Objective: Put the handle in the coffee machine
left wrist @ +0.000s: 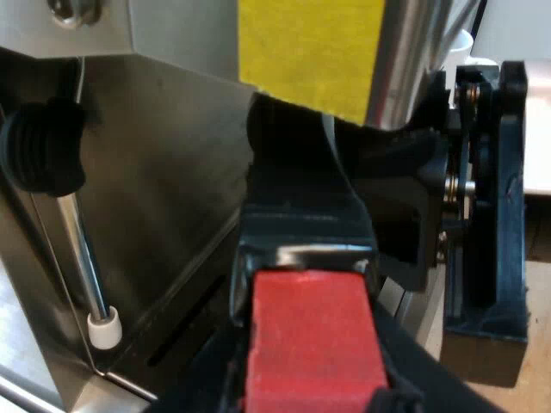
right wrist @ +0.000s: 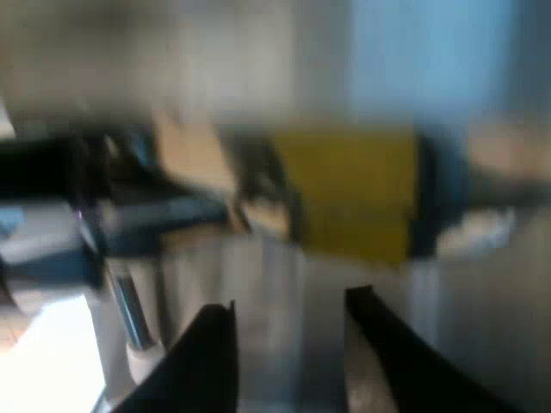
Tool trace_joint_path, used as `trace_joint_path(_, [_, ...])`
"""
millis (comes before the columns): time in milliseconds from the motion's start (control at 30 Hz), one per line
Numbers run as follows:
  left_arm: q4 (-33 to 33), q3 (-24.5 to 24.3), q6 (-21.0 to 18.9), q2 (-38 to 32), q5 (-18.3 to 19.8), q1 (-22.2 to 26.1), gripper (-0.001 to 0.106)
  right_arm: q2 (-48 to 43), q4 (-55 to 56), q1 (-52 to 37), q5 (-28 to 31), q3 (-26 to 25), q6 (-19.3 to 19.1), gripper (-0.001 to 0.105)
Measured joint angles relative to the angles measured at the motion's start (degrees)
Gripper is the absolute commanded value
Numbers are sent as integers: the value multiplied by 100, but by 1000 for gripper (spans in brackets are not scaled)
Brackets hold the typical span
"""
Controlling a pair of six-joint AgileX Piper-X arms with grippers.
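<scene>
The holder's dark handle [left wrist: 301, 206] runs from me up under the espresso machine's front [left wrist: 172, 172], beneath a yellow patch [left wrist: 310, 52]. Its red end [left wrist: 314, 335] is the part closest to me. My left gripper [left wrist: 314, 391] is shut on the handle, with black fingers [left wrist: 202, 379] on both sides of the red end. The holder's metal head is hidden under the machine. My right gripper [right wrist: 288, 344] hangs open in front of the machine's steel face [right wrist: 284, 284], below the yellow patch [right wrist: 344, 189], holding nothing. It also stands close beside the handle's far end [left wrist: 486, 258].
A steam wand with a white tip [left wrist: 103, 331] hangs down by the machine's steel wall, with a ribbed black knob [left wrist: 41, 155] above it. The wand [right wrist: 129, 318] is across the handle from my right fingers. A wooden surface [left wrist: 538, 344] lies under the machine.
</scene>
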Motion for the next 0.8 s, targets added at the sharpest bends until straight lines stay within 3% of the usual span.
trace_joint_path(433, [0,0,-7,0,13,0,0,44,-675,0,635,0,-229,28])
trace_joint_path(467, [0,0,-7,0,13,0,0,58,-753,0,658,10,-330,28])
trace_joint_path(533, [0,0,-7,0,13,0,0,128,-1085,0,689,47,-895,28])
trace_joint_path(600, [0,0,-7,0,13,0,0,144,-1233,0,689,76,-1143,28])
trace_joint_path(800, [0,0,-12,0,13,0,0,175,-1455,0,689,110,-1314,28])
